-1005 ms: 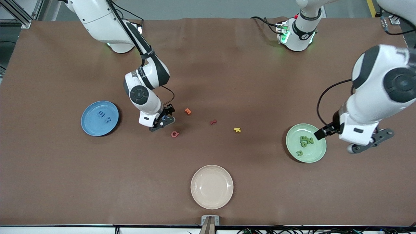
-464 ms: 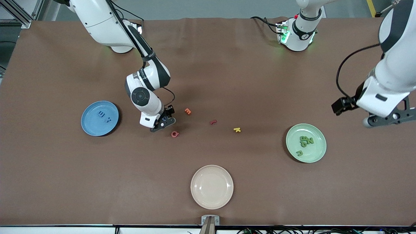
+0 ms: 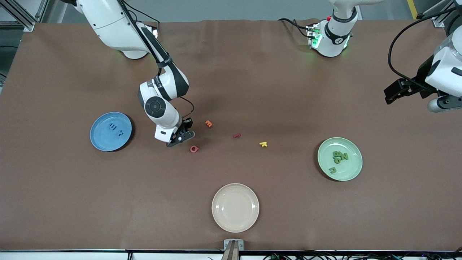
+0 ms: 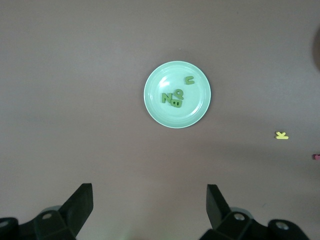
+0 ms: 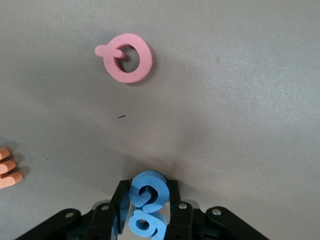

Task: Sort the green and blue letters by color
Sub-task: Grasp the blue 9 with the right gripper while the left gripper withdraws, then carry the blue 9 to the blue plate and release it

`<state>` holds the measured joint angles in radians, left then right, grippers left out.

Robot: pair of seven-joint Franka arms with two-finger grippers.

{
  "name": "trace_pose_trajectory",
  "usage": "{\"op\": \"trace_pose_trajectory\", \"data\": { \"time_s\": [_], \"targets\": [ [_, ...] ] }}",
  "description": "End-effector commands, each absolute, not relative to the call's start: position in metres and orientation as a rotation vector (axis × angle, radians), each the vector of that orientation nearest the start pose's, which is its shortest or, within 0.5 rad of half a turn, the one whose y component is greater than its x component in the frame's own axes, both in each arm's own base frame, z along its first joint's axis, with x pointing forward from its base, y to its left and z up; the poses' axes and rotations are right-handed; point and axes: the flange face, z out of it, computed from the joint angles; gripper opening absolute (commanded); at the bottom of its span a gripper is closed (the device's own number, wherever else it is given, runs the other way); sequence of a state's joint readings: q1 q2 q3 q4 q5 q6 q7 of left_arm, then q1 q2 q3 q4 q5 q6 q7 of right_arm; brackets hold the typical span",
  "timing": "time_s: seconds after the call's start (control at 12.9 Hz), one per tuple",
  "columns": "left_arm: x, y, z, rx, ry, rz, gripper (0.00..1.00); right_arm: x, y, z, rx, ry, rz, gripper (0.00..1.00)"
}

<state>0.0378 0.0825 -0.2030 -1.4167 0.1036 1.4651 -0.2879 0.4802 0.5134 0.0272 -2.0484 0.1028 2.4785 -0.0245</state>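
Note:
My right gripper (image 3: 180,137) is down at the table beside the pink letter, between the blue plate and the orange letter. It is shut on a blue G (image 5: 156,186). A blue 6 (image 5: 145,226) sits between the fingers too, deeper in. The blue plate (image 3: 99,139) holds a blue E (image 3: 112,126) and x (image 3: 120,133). The green plate (image 3: 355,168) (image 4: 150,95) carries green letters N (image 3: 344,156), B (image 3: 336,154) and u (image 3: 332,169) (image 4: 189,79). My left gripper (image 4: 149,205) hangs open and empty, high over the left arm's end of the table (image 3: 438,104).
Loose on the table lie a pink letter (image 3: 194,148) (image 5: 125,57), an orange one (image 3: 208,124) (image 5: 7,175), a red one (image 3: 236,135) and a yellow K (image 3: 263,144) (image 4: 282,135). A cream plate (image 3: 220,220) sits nearest the front camera.
My right gripper's fingers have closed onto the blue letters. My left arm has risen away from the green plate and pulled back toward its own end of the table.

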Motion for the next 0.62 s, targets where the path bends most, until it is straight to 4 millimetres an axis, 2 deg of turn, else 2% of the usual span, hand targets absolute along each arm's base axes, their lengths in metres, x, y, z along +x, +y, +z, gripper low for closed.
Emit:
{"op": "trace_pose_trajectory", "data": {
  "time_s": [0.0, 0.15, 0.31, 0.54],
  "targets": [
    [0.545, -0.071, 0.646, -3.049, -0.194, 0.031, 1.00, 0.513, 0.285, 0.172, -3.009, -0.653, 0.166, 0.13],
    [0.541, -0.074, 0.648, -3.053, -0.185, 0.040, 1.00, 0.520, 0.280, 0.181, -3.009, -0.635, 0.150, 0.12],
    [0.540, -0.081, 0.650, -3.067, -0.168, 0.044, 1.00, 0.526, 0.263, 0.197, -3.015, -0.612, 0.203, 0.11],
    [0.536, -0.084, 0.650, -3.087, -0.161, 0.063, 1.00, 0.548, 0.217, 0.235, -3.023, -0.542, 0.249, 0.11]
  ]
}}
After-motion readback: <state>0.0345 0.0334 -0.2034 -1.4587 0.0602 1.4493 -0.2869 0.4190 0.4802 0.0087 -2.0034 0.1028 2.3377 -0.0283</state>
